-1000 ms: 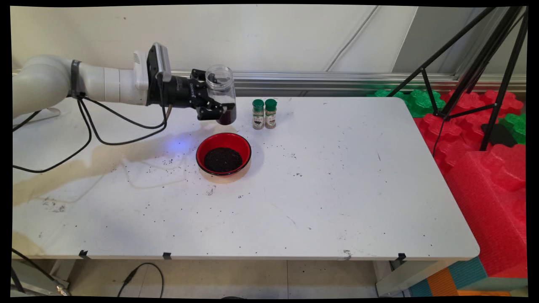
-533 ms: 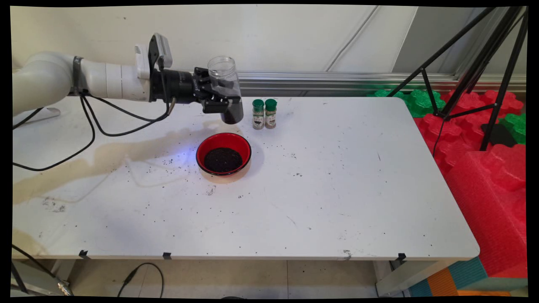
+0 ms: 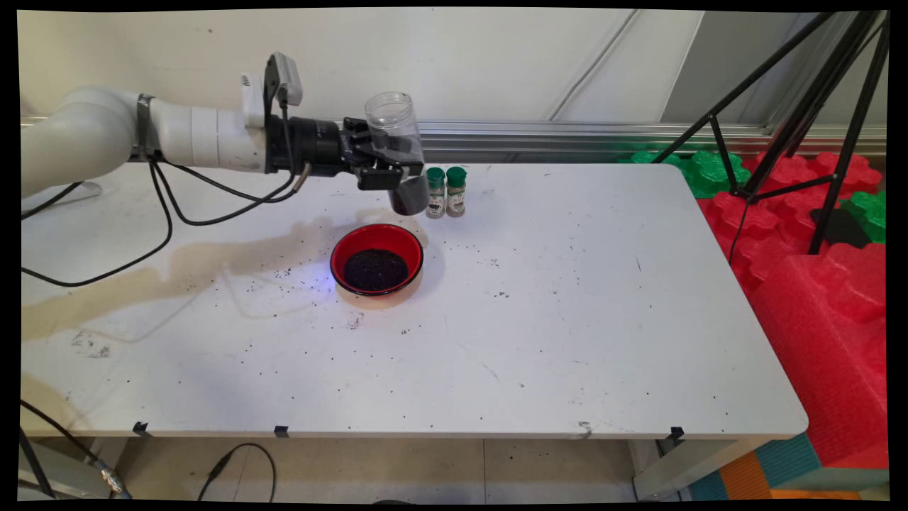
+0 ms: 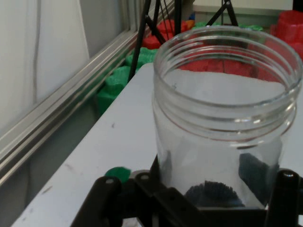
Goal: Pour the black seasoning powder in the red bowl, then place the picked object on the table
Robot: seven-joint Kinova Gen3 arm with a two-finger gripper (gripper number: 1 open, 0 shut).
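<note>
One clear jar, upper centre, looks light, rigid and slippery; the gripper clamps its lower body.

My worktop is white, shadowed tan at my left and speckled with dark grains. Behind it a cream wall carries a thin cable and an aluminium rail along its base. At the right stand black tripod legs over red foam blocks and green foam blocks. Pale tiled floor lies below.
</note>
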